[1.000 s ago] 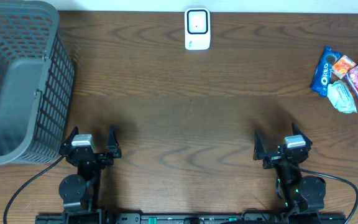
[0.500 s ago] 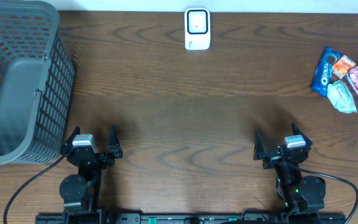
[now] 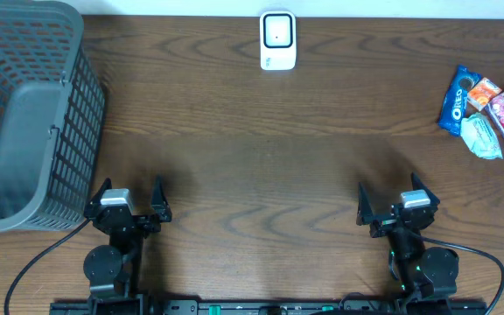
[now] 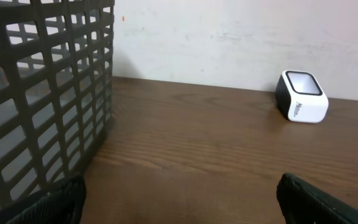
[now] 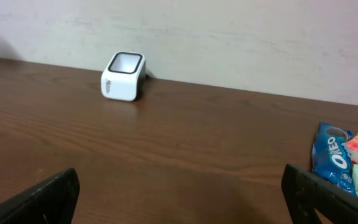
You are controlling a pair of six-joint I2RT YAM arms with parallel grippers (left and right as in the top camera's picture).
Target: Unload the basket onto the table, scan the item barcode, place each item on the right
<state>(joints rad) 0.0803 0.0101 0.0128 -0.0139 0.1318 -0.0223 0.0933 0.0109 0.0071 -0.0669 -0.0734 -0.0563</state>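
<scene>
Left gripper (image 3: 130, 192) and right gripper (image 3: 390, 196) gape wide, empty, above the grainy wood table (image 3: 261, 149); boxy white scanner (image 3: 277, 39), crinkly snack packets (image 3: 484, 109), latticed basket (image 3: 81, 131).

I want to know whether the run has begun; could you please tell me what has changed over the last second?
Nothing visibly changed. The left gripper and right gripper stay open and empty at the near edge; the scanner, the basket and the snack packets lie where they were.
</scene>
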